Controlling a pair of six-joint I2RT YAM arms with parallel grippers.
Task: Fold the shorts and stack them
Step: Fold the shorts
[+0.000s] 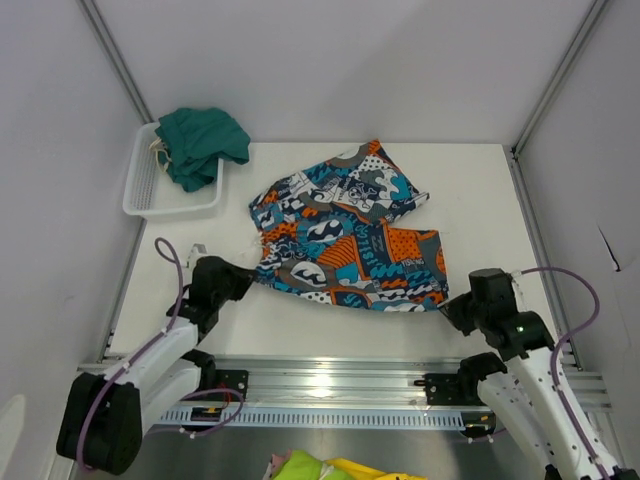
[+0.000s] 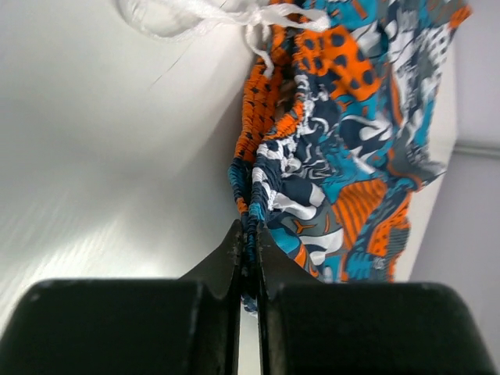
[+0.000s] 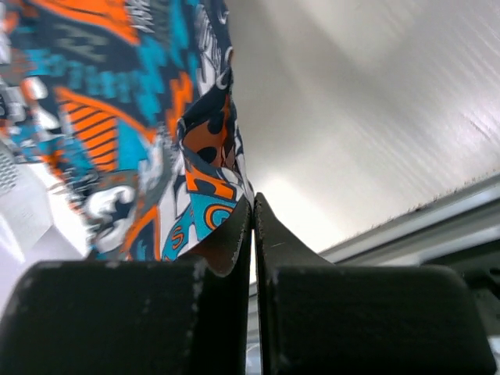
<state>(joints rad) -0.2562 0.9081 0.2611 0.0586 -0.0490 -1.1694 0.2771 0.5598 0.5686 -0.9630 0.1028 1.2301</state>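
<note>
Clamping patterned shorts (image 1: 345,240): left claw (image 1: 251,273), right claw (image 1: 446,305) | white table (image 1: 490,210) | grey walls (image 1: 350,60)

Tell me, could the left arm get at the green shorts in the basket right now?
Probably not yet: the left gripper is shut on the patterned shorts. Once it lets go, the green shorts in the white basket look reachable, with nothing between.

patchwork shorts (image 1: 345,235): spread on table (image 1: 480,200) | teal shorts (image 1: 200,145): bunched in basket (image 1: 140,195)
</note>
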